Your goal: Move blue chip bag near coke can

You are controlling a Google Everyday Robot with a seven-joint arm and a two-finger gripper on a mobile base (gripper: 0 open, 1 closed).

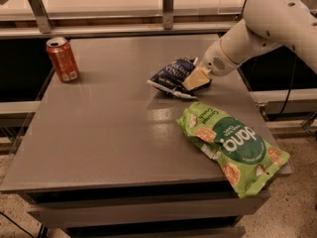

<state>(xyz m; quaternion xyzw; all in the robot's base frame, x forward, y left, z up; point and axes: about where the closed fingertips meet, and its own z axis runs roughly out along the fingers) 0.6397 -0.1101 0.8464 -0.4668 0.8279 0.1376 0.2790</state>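
Jaws pinch blue chip bag (170, 76); gripper (196, 79) slants down from right

Legible markings, as I read them from the operator's station. (a) Blue chip bag (171, 76), lying on the table (109, 128): white capital lettering across its dark navy face. I can make out "VIN" with fair confidence, and the remaining letters are crumpled and unclear. My jaws sit at this bag's right end, over its pale edge. (b) Green bag (233, 145), near the table's front right corner: large white lower-case brand lettering, turned away from me, which I read as "dang". The smaller white words near its upper end are too fine to read. (c) Coke can (63, 59), at the table's back left: a white label patch low on its side, whose print I cannot read.
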